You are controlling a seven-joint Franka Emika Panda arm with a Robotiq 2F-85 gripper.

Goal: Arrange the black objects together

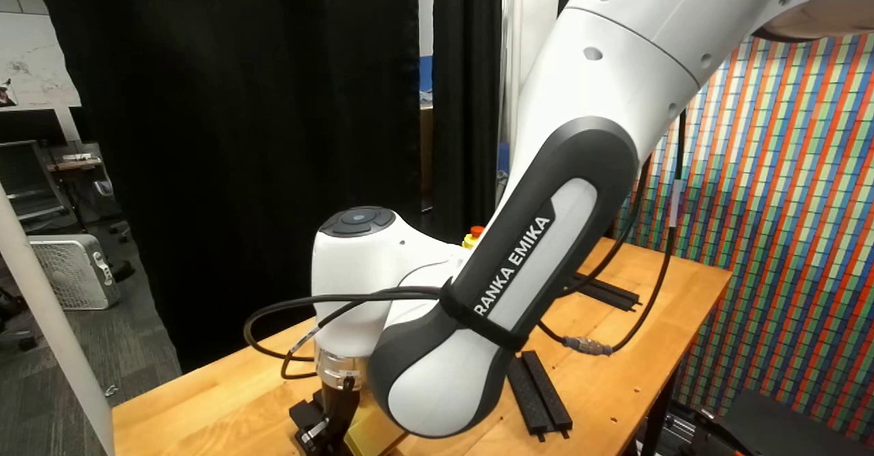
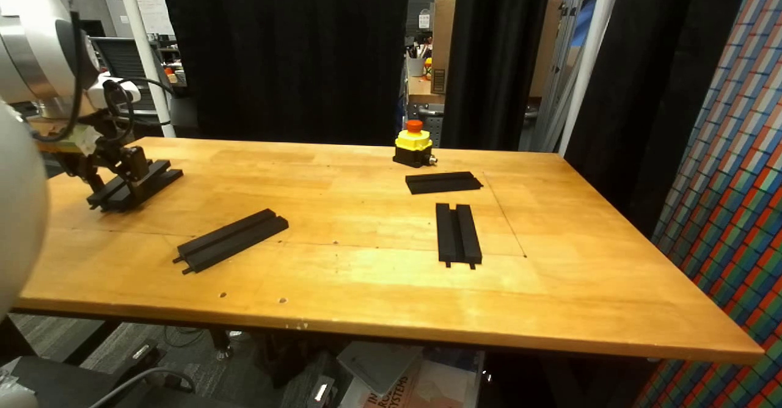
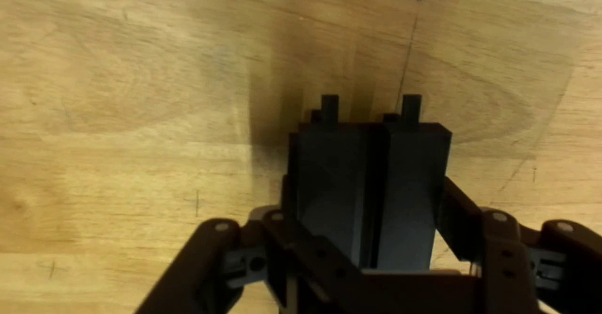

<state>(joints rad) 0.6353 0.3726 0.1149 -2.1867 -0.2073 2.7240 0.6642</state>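
Black held bar is grasped across its width by the end effector, prob. to leave its pegs clear. What looks like a lower bar sits beneath, roughly aligned, so stacking's prob. the aim; can't tell if they touch. Both are nr the tabletop's left edge in an exterior view. 3 not grouped yet: left bar twd the near edge, far bar nr the far edge, right bar just in front of the far one.
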